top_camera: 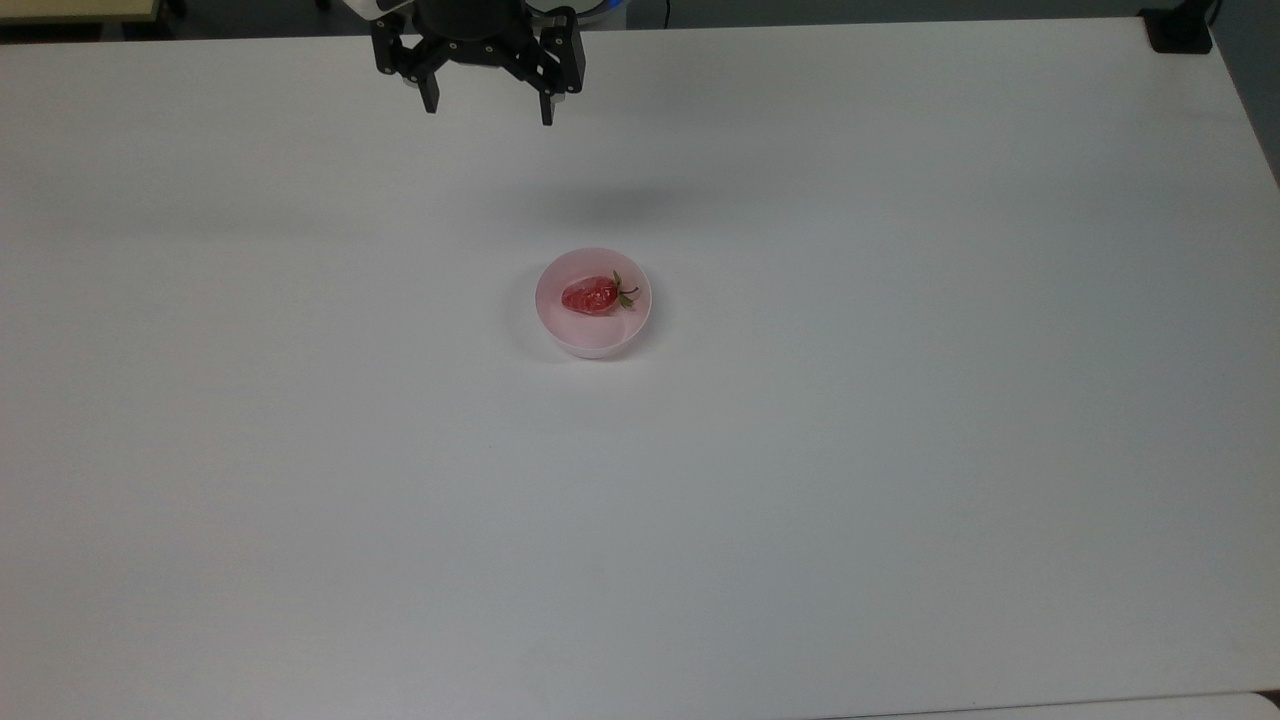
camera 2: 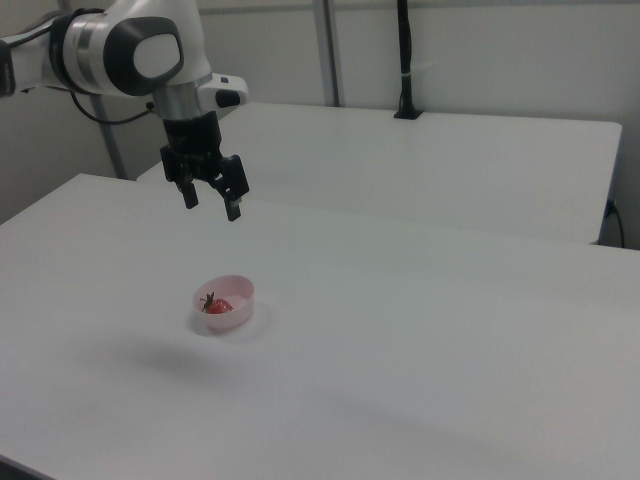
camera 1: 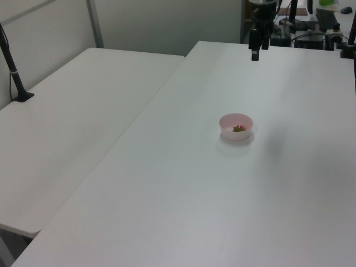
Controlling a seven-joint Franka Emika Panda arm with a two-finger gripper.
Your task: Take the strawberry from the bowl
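While the strawberry (top_camera: pixel 590 295) lies in the bowl (top_camera: pixel 594 340), end effector (top_camera: pixel 489 106) spread, high above white table (top_camera: pixel 900 450), well apart

No readable text, labels, brands, numbers or signs anywhere in the three views.
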